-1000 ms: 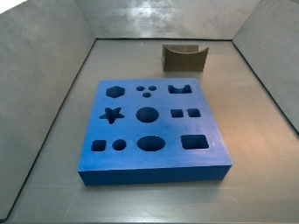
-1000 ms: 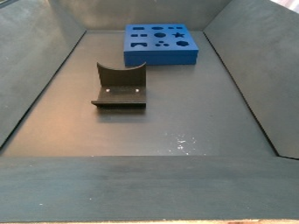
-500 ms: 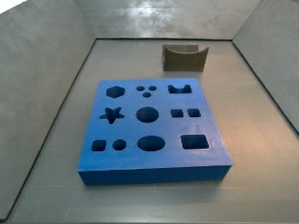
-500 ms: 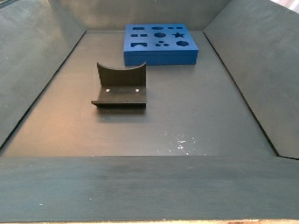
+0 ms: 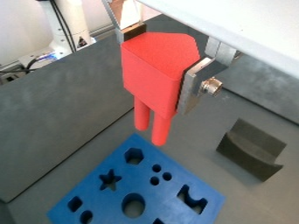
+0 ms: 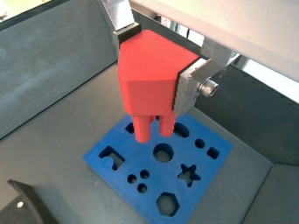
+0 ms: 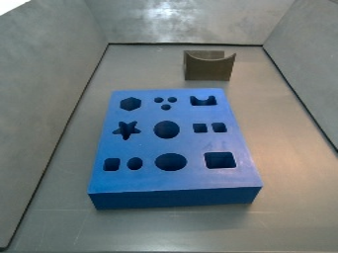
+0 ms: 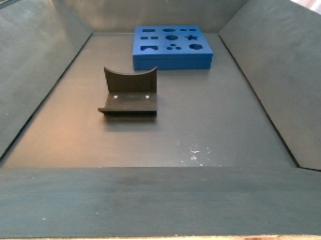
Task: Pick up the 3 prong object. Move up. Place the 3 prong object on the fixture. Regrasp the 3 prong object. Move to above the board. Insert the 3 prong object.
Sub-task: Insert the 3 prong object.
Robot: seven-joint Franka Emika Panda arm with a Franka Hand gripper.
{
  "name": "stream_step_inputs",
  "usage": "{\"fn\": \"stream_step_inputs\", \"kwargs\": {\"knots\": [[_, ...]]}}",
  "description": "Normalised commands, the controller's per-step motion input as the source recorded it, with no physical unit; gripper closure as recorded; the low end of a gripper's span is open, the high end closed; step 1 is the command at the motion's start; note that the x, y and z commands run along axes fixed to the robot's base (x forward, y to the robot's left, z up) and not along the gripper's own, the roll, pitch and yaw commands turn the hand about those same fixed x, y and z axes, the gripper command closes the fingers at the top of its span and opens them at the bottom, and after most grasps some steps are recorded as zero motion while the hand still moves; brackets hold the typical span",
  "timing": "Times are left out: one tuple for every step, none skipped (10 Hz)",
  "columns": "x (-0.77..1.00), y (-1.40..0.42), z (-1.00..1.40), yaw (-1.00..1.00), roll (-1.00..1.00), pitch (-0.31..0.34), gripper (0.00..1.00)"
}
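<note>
In both wrist views my gripper [image 5: 162, 63] [image 6: 160, 59] is shut on the 3 prong object [image 5: 155, 72] [image 6: 149, 77], a red-orange block whose prongs hang down. It is held high above the blue board [image 5: 146, 182] [image 6: 160, 165] with its shaped holes. The dark fixture [image 5: 251, 147] [image 6: 20, 203] stands on the floor apart from the board. Both side views show the board [image 7: 173, 144] [image 8: 174, 46] and the fixture [image 7: 209, 65] [image 8: 128, 92], but neither the gripper nor the red piece.
Grey walls [image 7: 69, 109] [image 8: 38, 84] close in the floor on all sides. The silver fingers [image 5: 191, 86] [image 6: 193, 86] press the red block's flat sides.
</note>
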Motion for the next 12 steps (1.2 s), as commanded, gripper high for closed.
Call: {"fn": "stream_step_inputs", "kwargs": {"knots": [[0.0,-0.06,-0.01,0.0,0.0,0.0,1.0],[0.0,0.0,0.0,0.0,0.0,-0.014,1.0],[0.0,0.01,-0.05,0.0,0.0,0.0,1.0],[-0.11,0.0,-0.27,0.0,0.05,-0.009,1.0],[-0.12,0.03,-0.36,-0.07,0.08,-0.026,1.0],[-0.11,0.03,-0.28,-0.19,0.0,-0.151,1.0],[-0.17,0.06,-0.29,-0.4,0.0,-0.066,1.0],[-0.19,0.0,-0.17,-0.54,-0.06,-0.054,1.0],[-0.12,0.05,-0.16,-0.55,-0.07,-0.02,1.0],[-0.03,0.13,-0.17,-0.56,-0.06,0.0,1.0],[0.0,0.19,-0.21,-0.56,-0.09,0.0,1.0],[0.0,0.18,-0.25,-0.57,-0.19,0.0,1.0]]}}
